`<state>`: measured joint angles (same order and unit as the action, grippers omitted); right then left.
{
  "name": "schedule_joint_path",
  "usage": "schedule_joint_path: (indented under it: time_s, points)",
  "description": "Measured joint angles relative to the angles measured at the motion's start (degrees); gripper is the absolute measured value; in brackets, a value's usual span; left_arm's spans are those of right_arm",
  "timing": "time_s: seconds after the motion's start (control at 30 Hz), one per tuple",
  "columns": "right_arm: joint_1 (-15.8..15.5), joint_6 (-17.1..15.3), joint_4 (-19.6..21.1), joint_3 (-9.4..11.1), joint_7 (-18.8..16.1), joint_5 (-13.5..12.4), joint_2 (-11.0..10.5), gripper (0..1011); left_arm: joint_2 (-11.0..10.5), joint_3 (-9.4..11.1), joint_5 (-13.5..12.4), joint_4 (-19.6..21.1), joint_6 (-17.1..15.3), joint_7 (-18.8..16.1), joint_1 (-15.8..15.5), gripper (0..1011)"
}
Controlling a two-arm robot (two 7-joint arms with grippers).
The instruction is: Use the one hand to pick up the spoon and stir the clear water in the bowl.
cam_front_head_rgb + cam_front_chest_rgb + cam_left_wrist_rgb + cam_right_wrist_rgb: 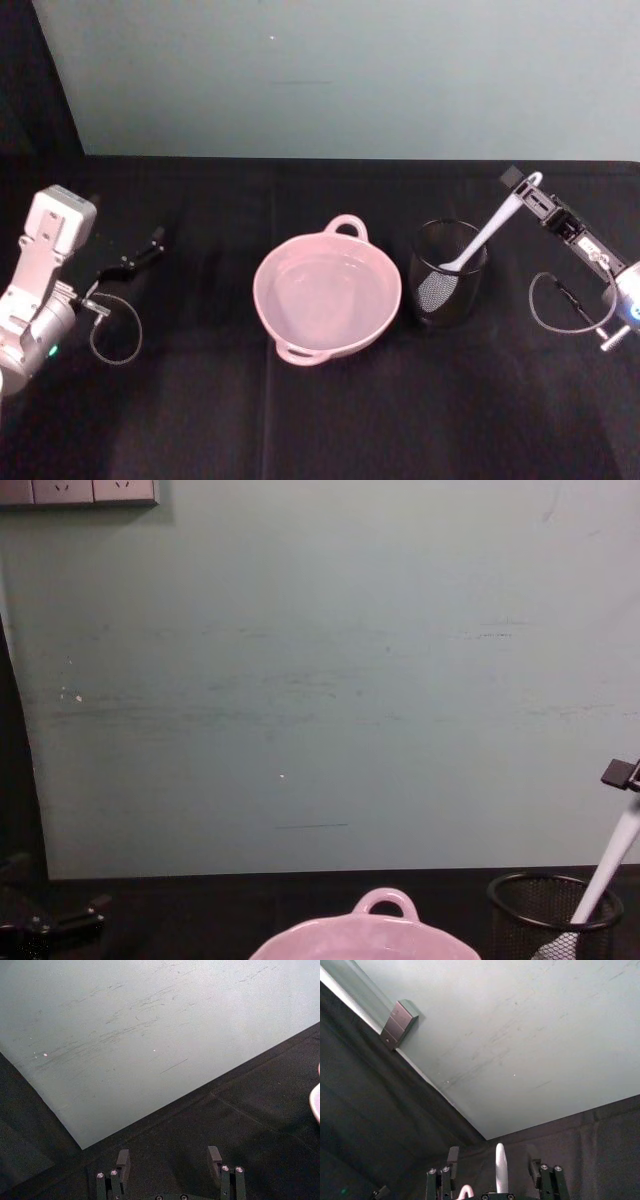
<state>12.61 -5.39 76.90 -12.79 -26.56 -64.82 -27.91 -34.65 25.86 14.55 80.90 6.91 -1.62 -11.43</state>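
- The spoon point(490, 228) leans in a black mesh cup point(465, 300), head down, with its handle tilted up to the right.
- The right end effector point(527, 188) is at the far right of the bench point(200, 400). Its fingers are spread on either side of the handle tip, not clamped.
- The pink bowl point(258, 290) sits mid-bench, just left of the cup.
- The left end effector point(168, 1156) is at the left, fingers apart and holding nothing.

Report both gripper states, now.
Left gripper: open, empty.
Right gripper: open around the spoon handle, not clamped.
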Motion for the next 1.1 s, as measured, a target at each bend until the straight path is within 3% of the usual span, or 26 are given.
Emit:
schedule_joint_path:
  time_s: [0.2,0.43,0.53,0.8,1.0,1.1]
  points:
    - [0.0,0.7,0.0,-0.3,0.5,-1.0,-0.4,707,0.0,0.0,0.0,0.0,0.0,0.0,0.0,1011]
    - [0.4,1.0,-0.3,-1.1,0.9,-2.0,-1.0,435,0.0,0.0,0.0,0.0,0.0,0.0,0.0,1011]
    - [0.5,1.1,-0.3,-1.4,0.9,-2.3,-1.1,377,0.0,0.0,0.0,0.0,0.0,0.0,0.0,1011]
    - [0.7,1.8,0.8,-2.2,1.0,-2.1,-2.1,109,0.0,0.0,0.0,0.0,0.0,0.0,0.0,1011]
    - [0.5,2.8,3.2,-2.7,2.3,-0.1,-3.4,94,0.0,0.0,0.0,0.0,0.0,0.0,0.0,1011]
    - [0.4,3.7,5.5,-3.3,4.0,3.2,-4.6,94,0.0,0.0,0.0,0.0,0.0,0.0,0.0,1011]
